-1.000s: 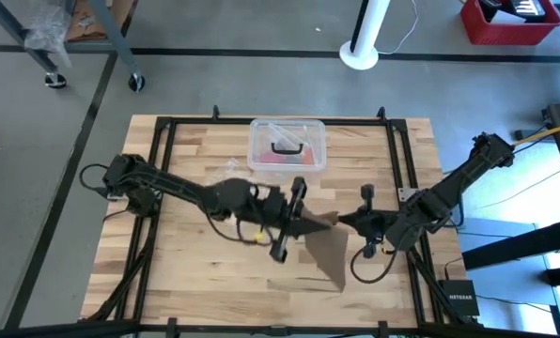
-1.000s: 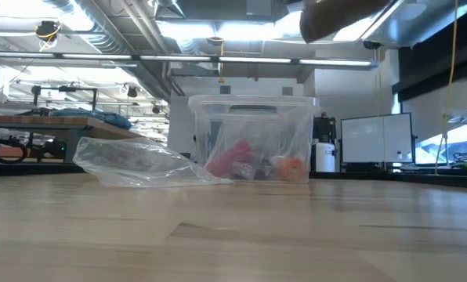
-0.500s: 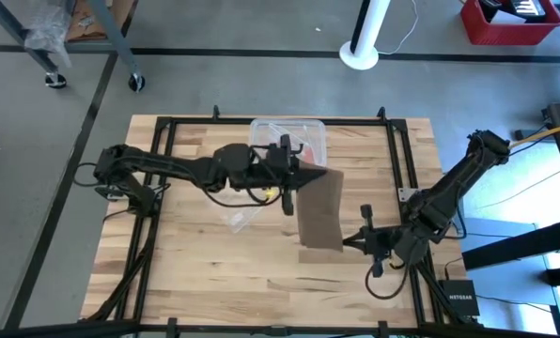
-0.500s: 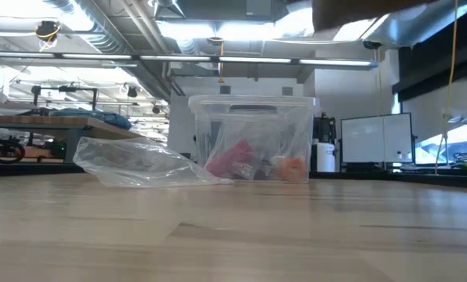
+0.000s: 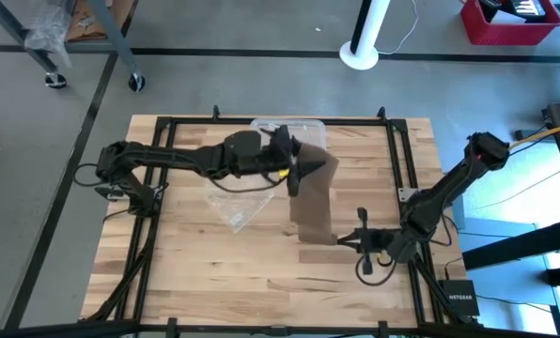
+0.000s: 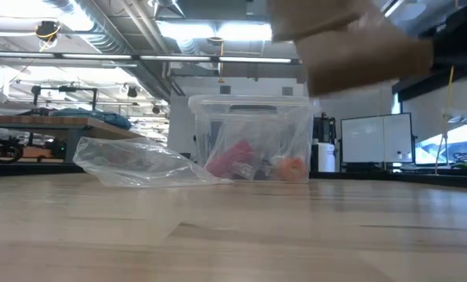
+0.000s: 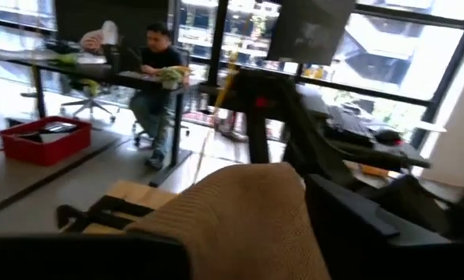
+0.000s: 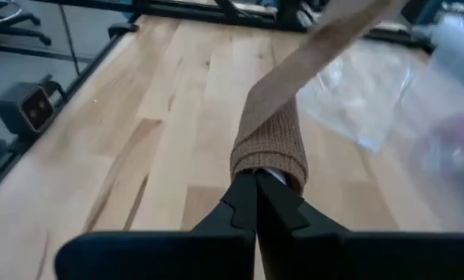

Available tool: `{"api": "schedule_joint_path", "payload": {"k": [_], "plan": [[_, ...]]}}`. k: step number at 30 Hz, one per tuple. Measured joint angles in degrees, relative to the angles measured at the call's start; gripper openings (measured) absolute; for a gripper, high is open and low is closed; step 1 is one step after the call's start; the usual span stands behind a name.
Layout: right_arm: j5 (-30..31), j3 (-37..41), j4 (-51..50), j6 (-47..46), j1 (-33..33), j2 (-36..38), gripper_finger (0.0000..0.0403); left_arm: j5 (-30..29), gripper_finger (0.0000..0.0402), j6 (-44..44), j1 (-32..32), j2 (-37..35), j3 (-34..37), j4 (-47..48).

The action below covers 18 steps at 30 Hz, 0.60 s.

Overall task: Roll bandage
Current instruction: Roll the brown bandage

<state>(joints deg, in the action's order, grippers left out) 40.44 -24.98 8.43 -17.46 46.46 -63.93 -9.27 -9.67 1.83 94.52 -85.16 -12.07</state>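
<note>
Two arms on the counter, and we start at the left: the left tool is up by the clear box, above the clear plastic bag, with the bandage draped at it; open or closed, can't tell from here. The brown strip slopes across to the right, raised off the wood. Over there, the right tool sits low near the counter's right side, clamped tight on the strip's other end.

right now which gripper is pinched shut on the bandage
The right gripper: its fingers are closed on the bandage end. The left gripper, over by the box, isn't clamped.
</note>
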Motion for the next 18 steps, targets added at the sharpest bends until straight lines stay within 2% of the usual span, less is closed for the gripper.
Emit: {"api": "schedule_joint_path", "payload": {"k": [5, 12, 15, 18], "plan": [[0.28, 3.48, 7.86, -3.25, 0.0, -4.17, 0.0, -2.46, 0.0234, -1.83, 3.81, 2.23, -0.01, 2.72], [-1.95, 3.68, 10.23, -4.52, 0.0, -8.04, 0.0, -1.18, 0.0245, -10.04, 6.6, 7.02, 0.04, 15.8], [-2.28, 3.68, 10.46, -9.3, 0.07, -8.06, 0.0, 8.85, 0.0244, -15.9, 8.41, 7.12, 0.01, 23.58], [-2.15, 3.68, 11.03, -12.22, 0.03, -8.73, 0.0, 20.35, 0.0245, -19.89, 9.82, 7.14, 0.03, 25.36]]}}
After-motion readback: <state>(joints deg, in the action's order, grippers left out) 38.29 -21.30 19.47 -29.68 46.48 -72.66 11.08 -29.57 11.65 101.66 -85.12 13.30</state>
